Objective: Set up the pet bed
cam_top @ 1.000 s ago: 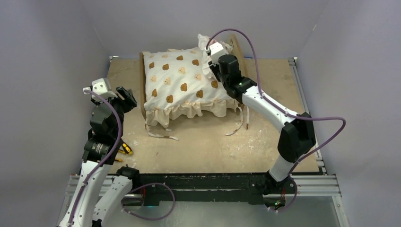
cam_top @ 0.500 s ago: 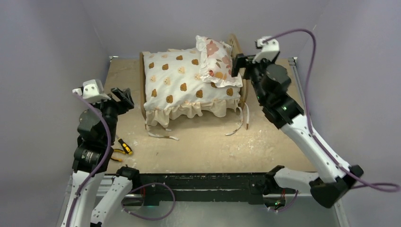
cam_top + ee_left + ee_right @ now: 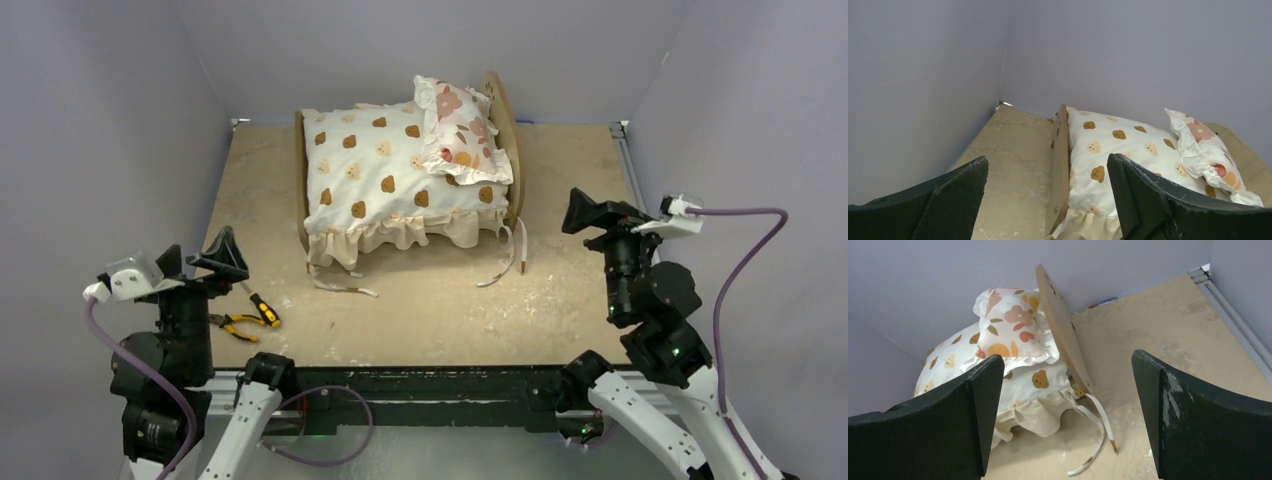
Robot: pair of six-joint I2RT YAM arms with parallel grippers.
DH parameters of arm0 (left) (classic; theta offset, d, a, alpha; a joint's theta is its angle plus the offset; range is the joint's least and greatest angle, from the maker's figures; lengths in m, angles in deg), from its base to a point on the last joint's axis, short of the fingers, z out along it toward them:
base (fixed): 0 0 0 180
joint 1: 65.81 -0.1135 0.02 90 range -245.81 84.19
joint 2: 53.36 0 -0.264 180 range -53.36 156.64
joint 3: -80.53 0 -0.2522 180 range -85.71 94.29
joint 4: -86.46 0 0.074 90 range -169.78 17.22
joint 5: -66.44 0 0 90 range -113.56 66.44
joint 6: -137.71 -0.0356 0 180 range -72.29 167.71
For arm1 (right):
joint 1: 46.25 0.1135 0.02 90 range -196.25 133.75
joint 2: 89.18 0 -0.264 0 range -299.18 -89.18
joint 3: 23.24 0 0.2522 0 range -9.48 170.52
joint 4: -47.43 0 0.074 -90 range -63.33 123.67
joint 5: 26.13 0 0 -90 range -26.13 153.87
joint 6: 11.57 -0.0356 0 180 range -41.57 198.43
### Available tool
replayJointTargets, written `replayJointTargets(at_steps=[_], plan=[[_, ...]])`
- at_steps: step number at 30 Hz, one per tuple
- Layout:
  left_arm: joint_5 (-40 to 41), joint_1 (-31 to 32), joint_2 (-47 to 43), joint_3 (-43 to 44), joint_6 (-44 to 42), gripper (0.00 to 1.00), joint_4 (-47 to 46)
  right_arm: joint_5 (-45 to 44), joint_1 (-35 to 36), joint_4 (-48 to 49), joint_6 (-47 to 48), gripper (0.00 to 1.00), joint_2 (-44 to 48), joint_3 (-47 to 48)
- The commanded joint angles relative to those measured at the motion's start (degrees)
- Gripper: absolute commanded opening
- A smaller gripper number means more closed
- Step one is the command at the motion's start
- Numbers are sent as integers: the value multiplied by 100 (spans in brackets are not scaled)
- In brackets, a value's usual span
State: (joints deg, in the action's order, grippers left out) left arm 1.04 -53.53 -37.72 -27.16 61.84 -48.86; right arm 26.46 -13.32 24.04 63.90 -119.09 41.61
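pet bed (image 3: 508, 140) dressed at the far edge of the worktop (image 3: 420, 310)
the bear-print cushion (image 3: 385, 170) is laid in it and the floral pillow (image 3: 460, 130) is propped at its head end. the left hand (image 3: 1047, 160) and right hand (image 3: 1065, 360) are held open, nothing gripped. any last tidying is best done gently, so the pillow is not toppled.

We see the pet bed (image 3: 507, 125) standing upright by the far edge of the counter (image 3: 420, 310), about midway along it. Its rounded light-wood headboard is at the right end, and its frame is mostly hidden.
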Motion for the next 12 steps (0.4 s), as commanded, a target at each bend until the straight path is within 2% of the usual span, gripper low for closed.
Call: replayJointTargets(at_steps=[1, 12], plan=[[416, -18, -438, -490, -157, 89, -18, -530, -6, -198, -261, 99, 426, -355], [468, -18, -860, -993, -114, 95, -359, -302, -11, -185, -269, 99, 482, -394]])
